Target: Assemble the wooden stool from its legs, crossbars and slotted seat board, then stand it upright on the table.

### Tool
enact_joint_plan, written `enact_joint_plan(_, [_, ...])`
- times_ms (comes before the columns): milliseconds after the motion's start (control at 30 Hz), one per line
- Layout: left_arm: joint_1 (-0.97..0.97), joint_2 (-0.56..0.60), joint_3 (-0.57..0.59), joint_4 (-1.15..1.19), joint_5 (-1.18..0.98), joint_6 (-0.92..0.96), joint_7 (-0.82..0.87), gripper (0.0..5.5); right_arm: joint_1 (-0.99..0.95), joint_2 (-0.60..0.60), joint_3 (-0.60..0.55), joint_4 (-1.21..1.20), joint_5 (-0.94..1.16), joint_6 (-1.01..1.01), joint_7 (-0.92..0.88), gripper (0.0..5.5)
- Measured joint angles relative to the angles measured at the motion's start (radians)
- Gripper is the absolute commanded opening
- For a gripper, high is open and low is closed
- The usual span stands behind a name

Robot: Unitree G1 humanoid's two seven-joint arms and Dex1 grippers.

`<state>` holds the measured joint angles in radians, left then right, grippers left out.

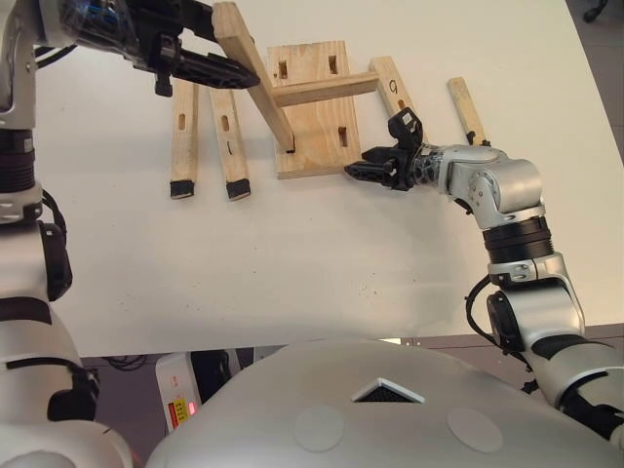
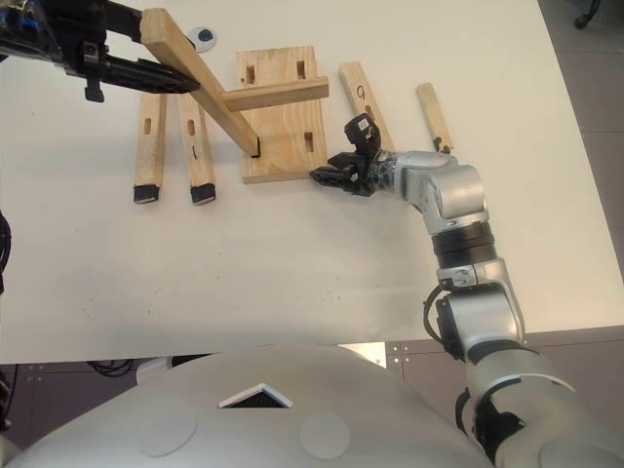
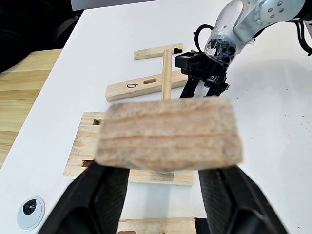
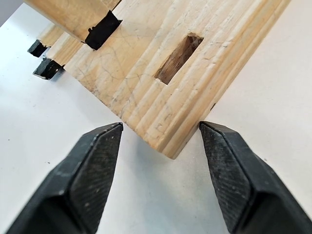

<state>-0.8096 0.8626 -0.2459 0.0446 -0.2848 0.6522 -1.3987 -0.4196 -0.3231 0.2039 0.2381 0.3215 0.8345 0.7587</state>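
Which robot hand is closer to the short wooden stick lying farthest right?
Right. The right gripper sits at the seat board's corner, near the stick; the left gripper grips a leg on the board's other side.

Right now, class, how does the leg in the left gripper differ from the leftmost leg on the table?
The gripped leg slants up from the seat board; the leftmost leg lies flat. The gripped leg carries a crossbar; the leftmost leg has none. Both are pale wood.

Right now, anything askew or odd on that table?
Yes. The leg in the left gripper leans steeply instead of standing square, crossbar jutting sideways, and its black-capped end, like those on the loose legs, is down on the seat board. That end belongs in the board's slot.
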Motion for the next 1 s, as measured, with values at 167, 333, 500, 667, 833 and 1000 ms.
enact_joint_plan(167, [0.053, 0.004, 0.008, -0.047, -0.005, 0.000, 0.035, 2.00, 0.000, 0.000, 0.006, 0.001, -0.005, 0.003, -0.001, 2.91])
enact_joint_plan(333, [0.103, 0.022, 0.007, -0.058, -0.008, -0.014, 0.064, 2.00, 0.001, 0.000, 0.012, -0.003, -0.006, 0.019, -0.004, 2.91])
enact_joint_plan(500, [0.086, -0.004, 0.001, 0.007, -0.010, -0.012, 0.075, 2.00, 0.008, -0.001, 0.015, -0.010, -0.007, 0.025, -0.007, 2.91])
enact_joint_plan(667, [0.065, -0.025, -0.005, 0.068, -0.019, -0.014, 0.073, 2.00, 0.013, 0.000, 0.016, -0.017, -0.006, 0.025, -0.009, 2.91])
enact_joint_plan(833, [0.242, -0.056, -0.084, 0.119, 0.018, 0.041, 0.104, 2.96, 0.010, 0.001, 0.021, -0.034, 0.003, 0.020, 0.004, 2.91])
enact_joint_plan(1000, [0.259, -0.051, 0.041, 0.077, -0.034, 0.060, 0.134, 3.55, 0.002, 0.003, 0.031, -0.036, 0.003, 0.023, 0.003, 2.91])
